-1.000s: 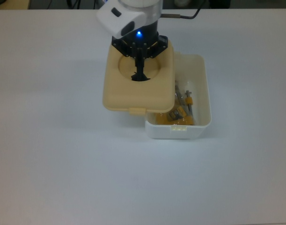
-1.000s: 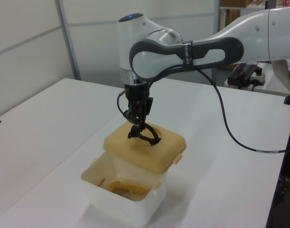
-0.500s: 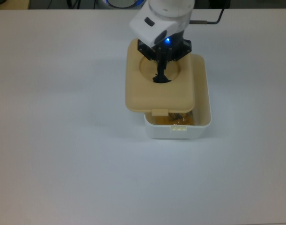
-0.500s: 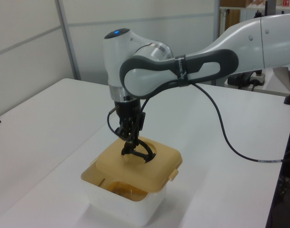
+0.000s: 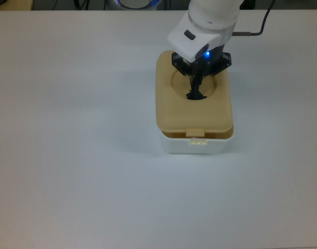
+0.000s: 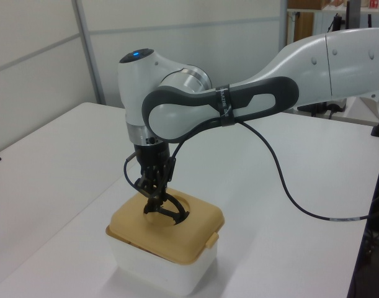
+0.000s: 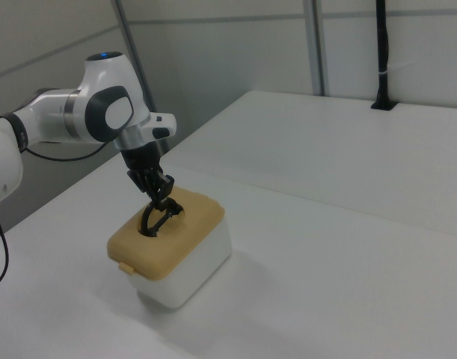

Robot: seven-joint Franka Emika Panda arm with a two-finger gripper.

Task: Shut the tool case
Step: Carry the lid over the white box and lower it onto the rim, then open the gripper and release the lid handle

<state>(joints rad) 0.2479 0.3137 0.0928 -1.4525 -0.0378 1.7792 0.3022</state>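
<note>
Tool case lid (image 5: pixel 194 111) sits squarely over the white tub (image 5: pixel 197 146), and the gripper (image 5: pixel 195 89) grips its black handle (image 6: pixel 167 211) to steer it down.

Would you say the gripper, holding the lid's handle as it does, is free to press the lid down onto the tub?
Probably yes: the gripper grips the black handle, the lid sits squarely over the tub, and nothing stands around them.

I see a bare white table (image 5: pixel 70 155) filling the top view. In the left view, a grey metal post (image 6: pixel 89 49) stands behind it against pale wall panels (image 6: pixel 28 56). A black upright (image 7: pixel 381 52) rises at the table's far edge in the right view.
</note>
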